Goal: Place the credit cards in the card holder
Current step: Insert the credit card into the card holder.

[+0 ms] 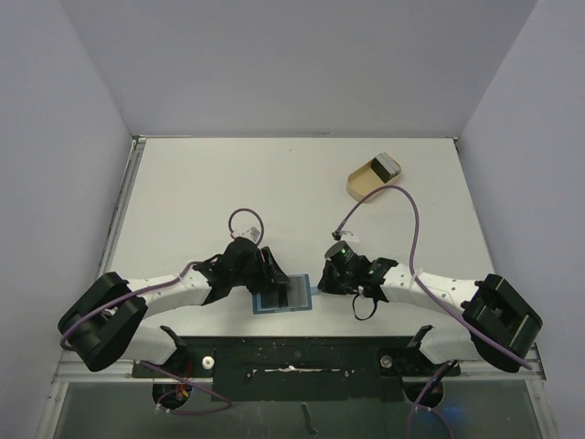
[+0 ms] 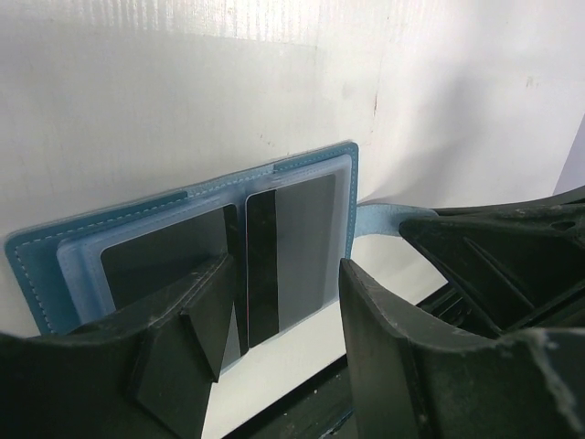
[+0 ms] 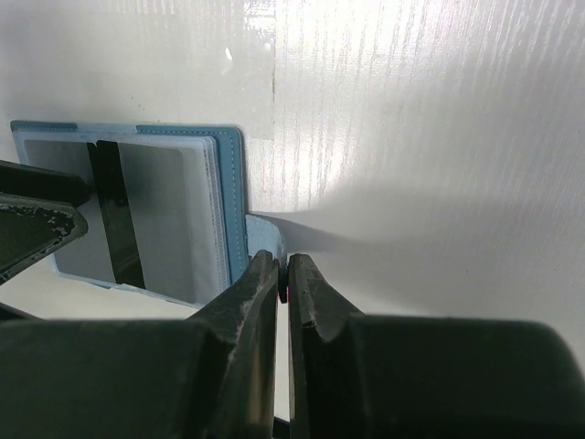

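**Now: two cards pocketed, third waits in the dish, far right**

The card holder (image 1: 283,297) lies spread open on the white table (image 1: 228,183), hard by the near edge, between the two arms. Its spread runs left to right. It is soft blue material with pale stitching and clear, glossy pocket windows.

- **Cards in the holder:** each pocket shows one thin, flat card. Both cards are grey, each with a black magnetic band. Their long edges run across the spread.
- **Left gripper** (image 2: 283,293)**:** the jaws are partly open and hang over one of the cards. The fingers stand either side of it with a gap, and nothing is clamped as far as I can see.
- **Right gripper** (image 3: 283,270)**:** the jaws are closed tight. The closing tab (image 3: 263,233) runs straight into the tips, so it looks pinched there, pinning the wallet flat.

**Key relation:** the last loose card (image 1: 387,165) is small, grey and silvery. It sits at the far end of the tan oval dish (image 1: 358,187), at the far right of the table and well apart from both grippers. The dish's long axis runs diagonally, near-left to far-right. The card's own axis is too small to tell.

The right arm is nearer but busy with the tab. So either the left arm reaches across, or the right lets go first. The card is thin and slick inside a rimmed dish, so picking it by the edge will probably be fiddly.
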`<state>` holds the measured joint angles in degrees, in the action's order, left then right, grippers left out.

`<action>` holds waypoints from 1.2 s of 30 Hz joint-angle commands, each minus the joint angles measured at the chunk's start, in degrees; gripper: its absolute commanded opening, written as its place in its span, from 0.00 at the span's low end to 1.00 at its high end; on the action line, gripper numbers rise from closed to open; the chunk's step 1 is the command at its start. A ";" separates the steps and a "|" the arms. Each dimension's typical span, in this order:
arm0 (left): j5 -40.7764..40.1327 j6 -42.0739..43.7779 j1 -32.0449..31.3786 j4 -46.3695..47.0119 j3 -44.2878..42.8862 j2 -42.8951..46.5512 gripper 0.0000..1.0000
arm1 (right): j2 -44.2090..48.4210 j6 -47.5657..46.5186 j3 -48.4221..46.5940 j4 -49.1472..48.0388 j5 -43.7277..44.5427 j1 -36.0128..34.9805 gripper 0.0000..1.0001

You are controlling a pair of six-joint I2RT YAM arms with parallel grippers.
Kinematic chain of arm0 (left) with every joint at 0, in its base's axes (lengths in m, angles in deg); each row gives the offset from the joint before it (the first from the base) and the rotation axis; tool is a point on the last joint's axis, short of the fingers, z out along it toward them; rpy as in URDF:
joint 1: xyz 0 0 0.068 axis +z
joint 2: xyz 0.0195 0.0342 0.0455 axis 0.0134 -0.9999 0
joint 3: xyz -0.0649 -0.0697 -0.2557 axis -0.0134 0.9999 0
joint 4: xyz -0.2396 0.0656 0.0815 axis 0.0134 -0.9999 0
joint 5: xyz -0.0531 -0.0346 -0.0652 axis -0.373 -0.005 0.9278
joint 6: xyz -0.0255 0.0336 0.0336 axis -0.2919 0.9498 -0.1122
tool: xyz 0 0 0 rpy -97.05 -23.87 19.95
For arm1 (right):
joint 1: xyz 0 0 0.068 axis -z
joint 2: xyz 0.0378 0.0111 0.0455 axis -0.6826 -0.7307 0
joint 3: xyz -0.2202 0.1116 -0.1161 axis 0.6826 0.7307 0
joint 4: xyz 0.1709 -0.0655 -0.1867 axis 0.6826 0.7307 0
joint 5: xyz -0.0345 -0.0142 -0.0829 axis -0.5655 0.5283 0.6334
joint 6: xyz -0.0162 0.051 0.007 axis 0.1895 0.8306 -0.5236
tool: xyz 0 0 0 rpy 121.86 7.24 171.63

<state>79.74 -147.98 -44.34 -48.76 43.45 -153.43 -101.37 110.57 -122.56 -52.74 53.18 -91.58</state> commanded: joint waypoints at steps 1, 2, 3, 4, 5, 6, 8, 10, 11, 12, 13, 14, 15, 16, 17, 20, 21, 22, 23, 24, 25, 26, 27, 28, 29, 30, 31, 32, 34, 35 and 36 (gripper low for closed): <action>-0.05 0.07 -0.28 0.06 -2.75 1.30 0.48 | 2.17 0.43 -0.13 -1.07 2.21 -0.53 0.00; 0.16 -0.14 -0.29 0.37 -2.63 1.12 0.48 | 2.16 0.45 -0.11 -1.07 2.28 -0.59 0.00; 0.36 -0.28 -0.29 0.65 -2.44 0.99 0.48 | 2.16 0.45 -0.11 -1.07 2.32 -0.53 0.00; 0.40 -0.51 -0.29 0.92 -2.22 0.78 0.48 | 2.16 0.45 -0.11 -1.07 2.39 -0.59 0.00; 0.57 -0.61 -0.29 1.18 -2.03 0.64 0.48 | 2.16 0.49 -0.11 -1.00 2.41 -0.57 0.00; 0.76 -0.72 -0.29 1.52 -1.85 0.38 0.48 | 2.16 0.54 -0.13 -0.99 2.44 -0.59 0.00; 1.20 -1.15 -0.29 2.47 -1.38 -0.18 0.48 | 2.25 0.54 -0.17 -1.10 2.49 -0.53 0.00; 1.84 -1.77 -0.35 3.72 -0.93 -0.77 0.48 | 2.25 0.54 -0.14 -1.07 2.50 -0.59 0.00; 2.07 -2.11 -0.44 4.34 -0.72 -1.08 0.48 | 2.25 0.54 -0.11 -1.07 2.50 -0.60 0.00; 2.24 -2.33 -0.52 4.91 -0.51 -1.40 0.48 | 2.25 0.54 -0.14 -1.06 2.50 -0.56 0.00; 2.37 -2.60 -0.67 5.26 -0.41 -1.80 0.48 | 2.25 0.58 -0.19 -1.07 2.48 -0.54 0.00; 2.42 -2.88 -0.76 5.54 -0.38 -2.17 0.48 | 2.25 0.54 -0.20 -1.07 2.44 -0.59 0.00; 2.36 -2.98 -0.81 5.57 -0.38 -2.46 0.48 | 2.33 0.54 -0.20 -1.03 2.46 -0.54 0.00; 2.34 -3.07 -0.89 5.58 -0.45 -2.90 0.48 | 2.34 0.54 -0.20 -1.00 2.50 -0.54 0.00; 2.33 -3.12 -0.97 5.77 -0.47 -3.09 0.48 | 2.41 0.54 -0.20 -1.05 2.50 -0.53 0.00; 2.63 -3.40 -1.16 7.05 -0.47 -3.87 0.48 | 2.36 0.55 -0.11 -1.16 2.50 -0.66 0.00; 3.01 -3.65 -1.21 7.71 -0.47 -4.14 0.48 | 2.34 0.63 -0.11 -1.28 2.50 -0.64 0.00; 3.19 -3.92 -1.29 8.29 -0.47 -4.47 0.48 | 2.35 0.63 -0.11 -1.25 2.50 -0.65 0.00; 3.54 -4.18 -1.46 8.87 -0.55 -4.75 0.48 | 2.34 0.63 -0.11 -1.28 2.50 -0.64 0.00; 3.69 -4.37 -1.65 9.56 -0.63 -5.09 0.48 | 2.36 0.69 -0.11 -1.33 2.51 -0.70 0.00; 3.89 -4.61 -1.87 10.38 -0.60 -5.49 0.48 | 2.34 0.71 -0.11 -1.34 2.50 -0.74 0.00; 4.05 -4.74 -2.09 11.09 -0.56 -5.87 0.48 | 2.40 0.71 -0.11 -1.36 2.58 -0.76 0.00; 4.13 -4.97 -2.31 11.92 -0.56 -6.22 0.48 | 2.42 0.76 -0.11 -1.42 2.59 -0.73 0.00; 4.18 -5.17 -2.43 12.17 -0.56 -6.58 0.48 | 2.42 0.80 -0.11 -1.42 2.65 -0.72 0.00; 4.29 -5.35 -2.60 12.51 -0.63 -6.86 0.48 | 2.45 0.79 -0.11 -1.34 2.67 -0.71 0.00; 4.39 -5.53 -2.79 13.05 -0.71 -7.06 0.48 | 2.43 0.80 -0.11 -1.34 2.75 -0.77 0.00; 4.59 -5.76 -2.94 13.72 -0.73 -7.19 0.48 | 2.49 0.88 -0.03 -1.34 2.76 -0.81 0.00; 4.71 -6.00 -3.12 14.31 -0.73 -7.21 0.48 | 2.51 1.01 0.02 -1.40 2.77 -0.85 0.00; 5.04 -6.68 -3.39 15.93 -0.80 -7.06 0.48 | 2.45 1.02 0.14 -1.57 2.77 -0.84 0.00; 5.13 -7.03 -3.56 16.43 -0.93 -7.04 0.48 | 2.43 1.14 0.15 -1.60 2.81 -0.91 0.00; 5.27 -7.34 -3.73 16.89 -1.14 -7.02 0.48 | 2.43 1.22 0.16 -1.66 2.85 -0.93 0.00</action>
<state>83.56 -153.77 -47.14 -37.88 43.38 -160.34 -100.70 111.03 -122.47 -52.74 54.38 -91.89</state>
